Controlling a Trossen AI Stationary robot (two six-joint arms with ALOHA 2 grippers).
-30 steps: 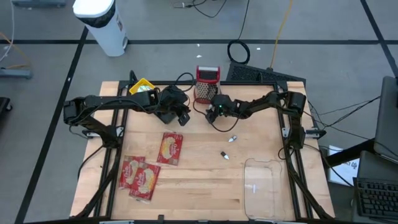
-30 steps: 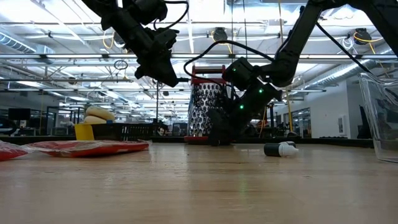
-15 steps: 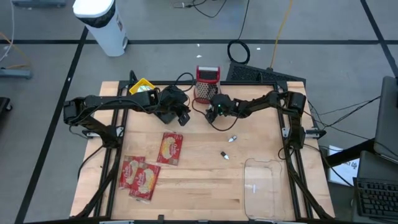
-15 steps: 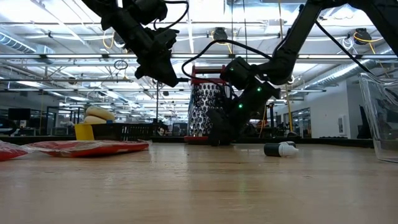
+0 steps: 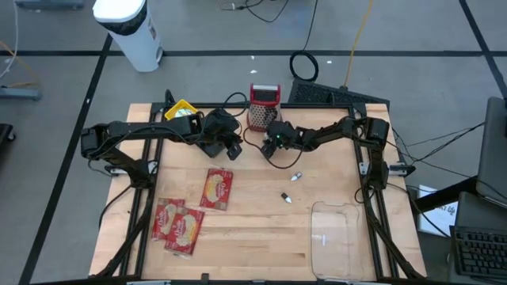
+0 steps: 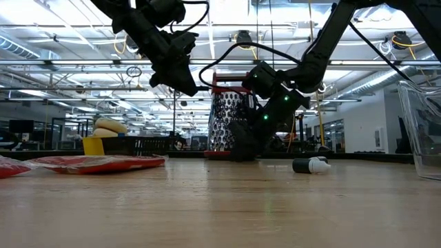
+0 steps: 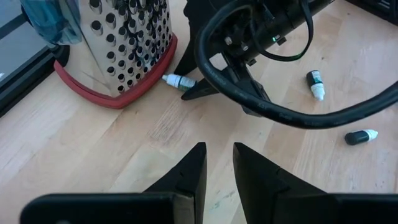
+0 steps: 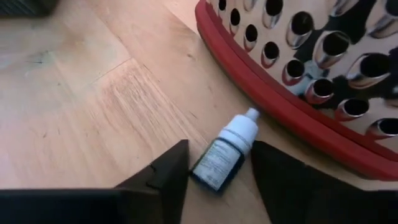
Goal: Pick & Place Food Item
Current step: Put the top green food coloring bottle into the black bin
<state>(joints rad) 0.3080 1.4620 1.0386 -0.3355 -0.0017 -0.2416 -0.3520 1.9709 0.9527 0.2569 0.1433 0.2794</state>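
Note:
A small dropper bottle (image 8: 221, 158) with a white cap and a dark label lies on the wood beside the red base of a metal box grater (image 8: 311, 68). My right gripper (image 8: 219, 177) is low over the bottle and open, one finger on either side of its body. The left wrist view also shows the bottle (image 7: 176, 81) between those fingers. My left gripper (image 7: 217, 165) hangs above the table to the left of the grater (image 5: 264, 107), with a narrow gap between its fingers and nothing in it. My right gripper comes down on a slant from the table's right side. Its fingers (image 8: 168, 171) stand close on either side of the bottle's labelled body (image 8: 214, 163). I cannot tell whether they touch it. The bottle lies flat on the table, its cap toward the grater's base.
Two more small bottles (image 5: 297, 176) (image 5: 285, 198) lie right of centre. Red food packets (image 5: 218, 188) (image 5: 178, 226) lie at the near left. A clear tub (image 5: 337, 237) stands at the near right and a yellow holder (image 5: 181, 111) at the far left.

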